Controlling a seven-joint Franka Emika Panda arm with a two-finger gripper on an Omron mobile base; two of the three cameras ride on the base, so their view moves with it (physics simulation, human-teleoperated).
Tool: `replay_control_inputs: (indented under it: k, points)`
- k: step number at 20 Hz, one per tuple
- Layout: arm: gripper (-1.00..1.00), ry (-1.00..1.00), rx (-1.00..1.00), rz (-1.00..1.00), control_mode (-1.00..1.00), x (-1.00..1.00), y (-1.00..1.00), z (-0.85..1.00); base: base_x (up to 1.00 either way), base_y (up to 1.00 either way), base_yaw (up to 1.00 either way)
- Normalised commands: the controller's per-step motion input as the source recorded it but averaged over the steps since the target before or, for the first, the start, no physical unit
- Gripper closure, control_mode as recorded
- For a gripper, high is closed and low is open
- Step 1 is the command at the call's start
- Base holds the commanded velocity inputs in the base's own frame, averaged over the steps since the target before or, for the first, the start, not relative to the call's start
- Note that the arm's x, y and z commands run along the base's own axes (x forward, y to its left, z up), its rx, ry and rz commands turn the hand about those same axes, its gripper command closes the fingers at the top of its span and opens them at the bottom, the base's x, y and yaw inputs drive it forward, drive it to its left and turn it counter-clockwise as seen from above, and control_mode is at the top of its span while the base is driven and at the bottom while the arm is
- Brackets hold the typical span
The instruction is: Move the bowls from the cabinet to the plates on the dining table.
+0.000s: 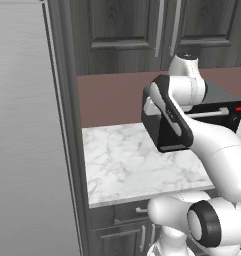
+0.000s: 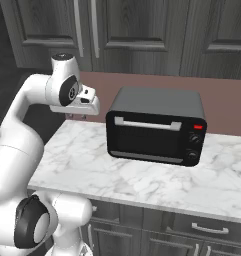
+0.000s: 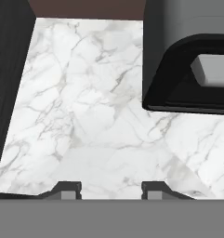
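Right base view: cabinet (image 2: 142, 30) runs across the top of the wall, dark grey wood-grain, doors shut, two long silver bar handles (image 2: 86, 27) side by side above the arm. Bowls can't be seen with the doors shut; I can't tell where they sit.

Below the cabinet is a brown-red backsplash (image 2: 222, 100), then the marble worktop (image 2: 92, 165) over dark drawers (image 2: 207, 227) with short handles.

A black toaster oven (image 2: 156, 125) stands on the worktop against the backsplash, door shut, silver bar handle across the front, red light and two knobs on its right side.

The gripper (image 2: 77, 116) hangs over the left end of the worktop, just left of the oven, pointing down, not touching anything. In the hand view the fingers (image 3: 67, 189) stand apart with bare marble between them, holding nothing; the oven's corner sits at upper right of that view.

Left base view: the arm's elbow crosses in front of the oven (image 1: 212, 100), hiding most of it. A tall pale grey panel (image 1: 22, 130) stands at the left end of the worktop (image 1: 122, 165), with a dark upright post beside it. Cabinet doors (image 1: 122, 25) are above, handles close together.
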Motion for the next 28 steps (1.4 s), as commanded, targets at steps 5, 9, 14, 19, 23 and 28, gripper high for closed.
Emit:
replay_control_inputs:
  k: [5,9,14,19,23,28]
  points:
    - [-1.0,0.0,0.0,0.0,-1.0,0.0,0.01,0.0,0.0,0.0,0.0]
    - [-1.0,0.0,0.0,0.0,-1.0,0.0,0.0,0.0,0.0,0.0,0.0]
    - [-1.0,-0.06,0.04,0.0,-1.0,-0.16,-0.01,0.11,0.0,0.0,0.0]
    - [-1.0,-0.25,0.11,0.0,-1.0,-0.16,0.0,0.56,0.0,0.0,0.0]
    - [-1.0,-0.23,0.16,0.0,-1.0,-0.03,0.03,0.63,0.0,0.0,0.0]
    - [-1.0,-0.2,0.07,0.0,-1.0,0.0,0.03,0.57,0.0,0.0,0.0]
